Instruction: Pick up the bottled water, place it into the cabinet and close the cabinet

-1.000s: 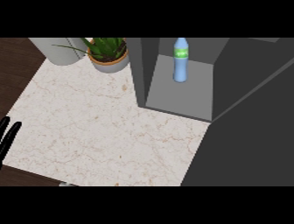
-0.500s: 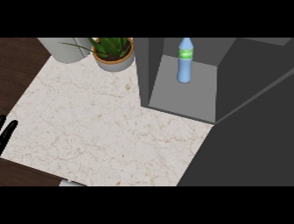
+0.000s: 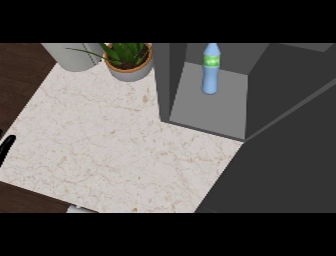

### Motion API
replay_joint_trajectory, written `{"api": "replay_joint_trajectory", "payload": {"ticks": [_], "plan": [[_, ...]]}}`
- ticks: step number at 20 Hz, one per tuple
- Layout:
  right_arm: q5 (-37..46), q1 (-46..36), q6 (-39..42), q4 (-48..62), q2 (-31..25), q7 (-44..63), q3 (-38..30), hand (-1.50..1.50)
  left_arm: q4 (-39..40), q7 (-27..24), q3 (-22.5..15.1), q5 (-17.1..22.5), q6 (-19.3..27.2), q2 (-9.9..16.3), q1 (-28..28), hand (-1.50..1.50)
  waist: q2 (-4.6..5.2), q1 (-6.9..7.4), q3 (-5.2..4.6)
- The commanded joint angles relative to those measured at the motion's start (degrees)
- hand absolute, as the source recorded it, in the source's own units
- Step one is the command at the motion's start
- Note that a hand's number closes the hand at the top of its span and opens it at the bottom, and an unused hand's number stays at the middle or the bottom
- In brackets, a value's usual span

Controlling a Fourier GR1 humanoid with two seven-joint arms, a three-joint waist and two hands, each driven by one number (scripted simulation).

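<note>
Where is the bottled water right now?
In the head view, the bottled water stands upright inside the open grey cabinet at upper right, just right of the potted plant.

- A pale marble counter (image 3: 112,145) is seen.
- A potted plant (image 3: 129,60) and a grey container (image 3: 73,55) are set at its far edge.
- A grey cabinet (image 3: 200,107) is placed at its far right corner.

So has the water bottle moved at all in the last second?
No. The water bottle stands upright at the same spot inside the open cabinet, no nearer its left wall than before.
</note>
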Motion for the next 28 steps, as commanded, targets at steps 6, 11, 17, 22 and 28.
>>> {"api": "replay_joint_trajectory", "payload": {"ticks": [6,11,17,22,28], "plan": [[-5.63,-2.05,-1.58,1.77,6.63,3.92,6.08,1.5,0.13,0.25,1.02,0.62,-1.33,0.97,-0.97,-1.5,1.92,1.56,0.28],[-9.78,-2.06,-1.61,4.15,8.39,3.93,5.75,1.5,0.26,0.23,1.05,0.83,-1.76,0.85,-1.56,-1.5,2.83,3.0,0.35],[-11.84,-5.09,-4.22,6.85,11.57,6.0,1.52,1.5,0.83,0.83,1.43,1.13,-2.51,1.6,-2.27,-1.5,2.67,2.27,0.49],[-10.4,-13.59,-5.01,9.86,12.69,11.16,-3.05,1.5,1.62,1.1,1.6,1.48,-2.78,1.69,-2.21,-1.5,1.72,2.04,0.41],[-10.7,-24.56,-5.74,16.96,14.86,18.03,-6.3,1.5,2.35,1.31,1.74,1.6,-2.89,1.65,-2.78,-1.5,1.21,1.69,0.5]]}}
